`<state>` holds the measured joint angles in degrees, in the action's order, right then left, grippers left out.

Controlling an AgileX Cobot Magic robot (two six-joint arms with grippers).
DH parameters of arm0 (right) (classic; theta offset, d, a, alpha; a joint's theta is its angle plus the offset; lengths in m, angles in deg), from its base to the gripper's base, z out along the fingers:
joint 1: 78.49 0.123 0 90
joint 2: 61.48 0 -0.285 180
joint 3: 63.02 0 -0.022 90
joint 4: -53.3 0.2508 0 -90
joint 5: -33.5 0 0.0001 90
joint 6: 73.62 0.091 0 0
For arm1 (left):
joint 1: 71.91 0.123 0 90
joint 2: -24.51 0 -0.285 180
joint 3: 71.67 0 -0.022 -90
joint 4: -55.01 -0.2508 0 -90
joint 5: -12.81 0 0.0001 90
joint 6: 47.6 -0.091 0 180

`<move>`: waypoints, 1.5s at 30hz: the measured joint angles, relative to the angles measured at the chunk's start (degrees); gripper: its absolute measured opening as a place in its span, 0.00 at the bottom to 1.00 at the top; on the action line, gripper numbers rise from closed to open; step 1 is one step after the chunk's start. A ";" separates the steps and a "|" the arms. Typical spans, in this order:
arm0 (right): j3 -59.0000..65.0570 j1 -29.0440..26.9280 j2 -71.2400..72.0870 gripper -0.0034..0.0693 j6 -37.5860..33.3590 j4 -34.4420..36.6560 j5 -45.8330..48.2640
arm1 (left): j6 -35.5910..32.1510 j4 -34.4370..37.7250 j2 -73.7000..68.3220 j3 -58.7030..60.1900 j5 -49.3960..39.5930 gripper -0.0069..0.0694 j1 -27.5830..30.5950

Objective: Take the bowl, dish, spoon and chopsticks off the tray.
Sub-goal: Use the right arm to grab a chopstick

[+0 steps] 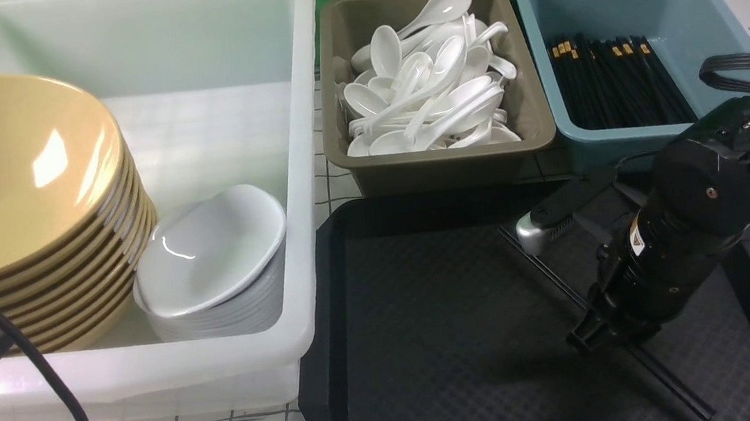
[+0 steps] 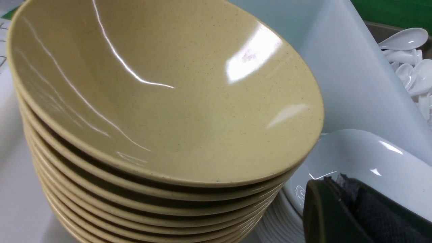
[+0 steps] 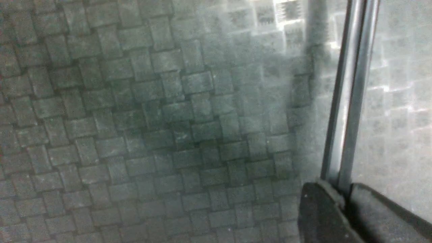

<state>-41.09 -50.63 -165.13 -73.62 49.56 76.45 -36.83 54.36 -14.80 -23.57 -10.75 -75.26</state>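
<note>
On the right half of the big flat black diamond-textured plastic tray (image 1: 428,316), the pair of thin, long, straight black chopsticks (image 3: 351,94) lies diagonally. The right gripper (image 1: 587,338) is set down on the pair partway along its length. Its jaws pinch both sticks side by side between the dark pads (image 3: 320,209). The left gripper (image 2: 334,184), jaws pressed together, hangs beside the stacked glossy mustard-yellow bowls (image 1: 8,165) in the white plastic tub (image 1: 302,176).

Bright overhead glare streaks the bowl (image 2: 168,111) (right wrist view hazy, washed-out).
</note>
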 joint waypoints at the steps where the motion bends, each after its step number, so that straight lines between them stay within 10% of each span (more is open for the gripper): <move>1: 0.00 0.08 -0.01 0.22 0.00 0.00 0.00 | 0.00 0.00 0.00 0.00 0.00 0.08 0.00; 39: 0.00 -1.82 10.10 0.10 -10.60 2.33 6.86 | -0.84 -0.94 0.00 0.00 0.40 0.08 0.00; 45: -0.09 -2.06 1.53 0.22 -10.41 -0.20 1.32 | -0.84 -1.02 0.00 0.00 -0.06 0.08 0.00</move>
<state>-41.18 -52.69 -163.61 -84.03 49.36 77.77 -37.67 53.35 -14.80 -23.57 -10.81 -75.26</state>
